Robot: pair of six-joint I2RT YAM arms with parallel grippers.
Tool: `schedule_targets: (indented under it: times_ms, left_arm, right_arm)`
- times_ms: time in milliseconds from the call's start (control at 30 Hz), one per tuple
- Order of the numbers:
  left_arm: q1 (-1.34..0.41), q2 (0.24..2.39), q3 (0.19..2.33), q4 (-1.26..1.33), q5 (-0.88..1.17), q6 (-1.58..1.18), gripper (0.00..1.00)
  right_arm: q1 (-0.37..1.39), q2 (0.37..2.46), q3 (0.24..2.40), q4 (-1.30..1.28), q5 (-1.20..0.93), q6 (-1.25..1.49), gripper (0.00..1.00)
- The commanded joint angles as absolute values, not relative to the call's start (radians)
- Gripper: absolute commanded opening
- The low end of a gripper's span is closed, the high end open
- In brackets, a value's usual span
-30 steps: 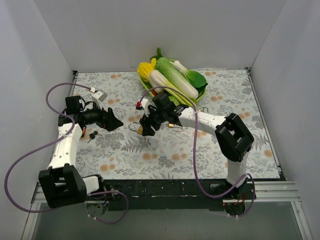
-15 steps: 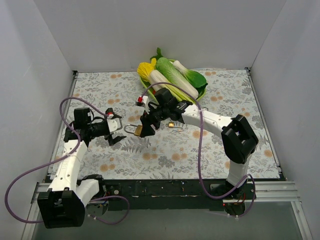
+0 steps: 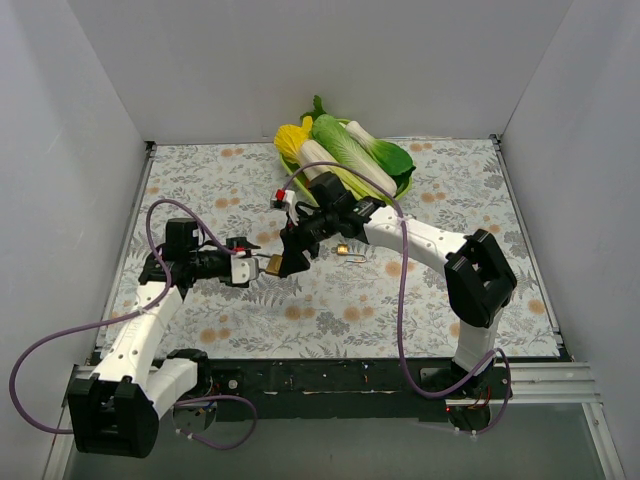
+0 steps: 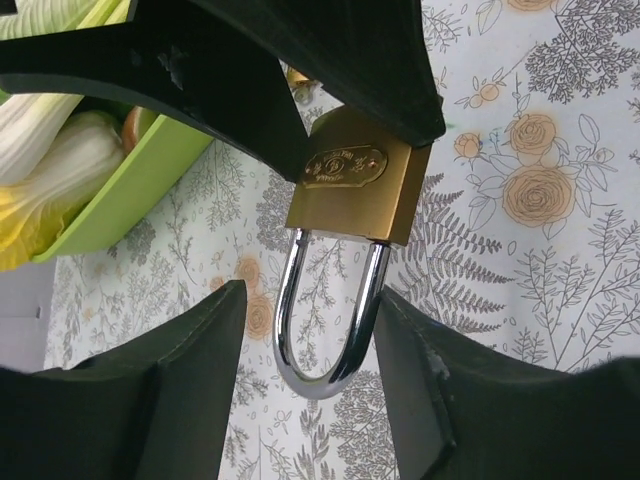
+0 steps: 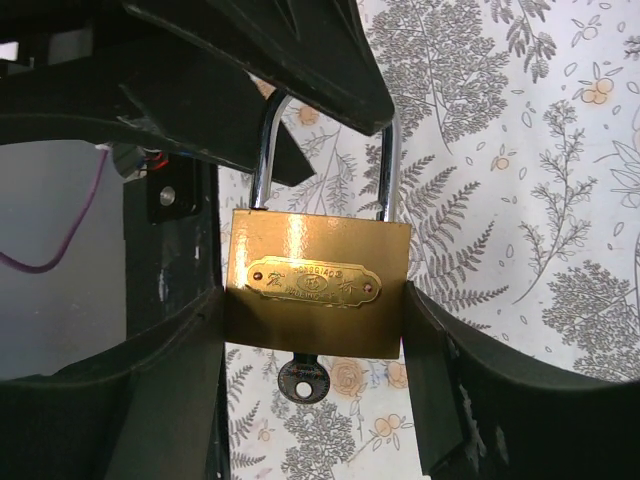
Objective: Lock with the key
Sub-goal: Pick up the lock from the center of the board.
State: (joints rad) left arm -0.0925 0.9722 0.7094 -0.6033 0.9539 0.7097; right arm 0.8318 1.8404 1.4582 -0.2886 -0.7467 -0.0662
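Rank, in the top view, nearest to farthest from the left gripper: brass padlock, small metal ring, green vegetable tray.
1. brass padlock, at the left gripper fingertips.
2. small metal ring, on the table further right.
3. green vegetable tray, at the far edge.

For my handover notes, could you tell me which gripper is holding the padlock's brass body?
The right gripper: its fingers clamp the padlock by its body. The left gripper merely straddles the shackle.

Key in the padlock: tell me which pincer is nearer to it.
Right. The right pincer grips the padlock body, the key between its fingers; the left pincer straddles the shackle opposite.
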Motion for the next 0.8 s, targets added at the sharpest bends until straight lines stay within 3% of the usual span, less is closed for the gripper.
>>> schedule_targets:
  times_ms: [0,67,100,133,200,233,267,300,367,467,767]
  left_arm:
    - [-0.117,0.965,0.712,-0.578,0.943,0.721,0.44]
    - [-0.121,0.980,0.726,-0.587,0.943,0.706,0.25]
    - [-0.123,0.986,0.735,-0.598,0.949,0.697,0.05]
    - [-0.124,0.991,0.751,-0.597,0.953,0.657,0.01]
    - [-0.124,1.008,0.773,-0.592,0.956,0.600,0.00]
    - [-0.126,1.012,0.796,-0.589,0.954,0.533,0.00]
    - [-0.124,1.020,0.811,-0.586,0.950,0.491,0.00]
    - [-0.124,1.032,0.827,-0.586,0.948,0.459,0.00]
    - [-0.124,1.046,0.866,-0.588,0.940,0.358,0.00]
    - [-0.124,1.078,0.928,-0.621,0.959,0.279,0.00]
    - [-0.124,1.092,0.999,-0.594,0.973,0.104,0.00]
  right_arm:
    - [0.825,1.789,1.543,-0.229,-0.873,-0.018,0.01]
    - [0.818,1.790,1.546,-0.221,-0.888,-0.006,0.01]
    - [0.815,1.792,1.554,-0.219,-0.902,-0.006,0.01]
    - [0.810,1.796,1.560,-0.219,-0.908,0.021,0.01]
    - [0.787,1.813,1.578,-0.235,-0.937,0.034,0.01]
    - [0.775,1.833,1.616,-0.250,-0.955,0.040,0.09]
    - [0.743,1.845,1.635,-0.267,-0.977,0.041,0.41]
    - [0.723,1.853,1.652,-0.291,-1.004,0.046,0.54]
    - [0.663,1.855,1.664,-0.290,-1.045,0.060,0.70]
    - [0.606,1.816,1.661,-0.317,-0.997,0.005,0.79]
    - [0.588,1.628,1.519,-0.368,-0.868,-0.282,0.85]
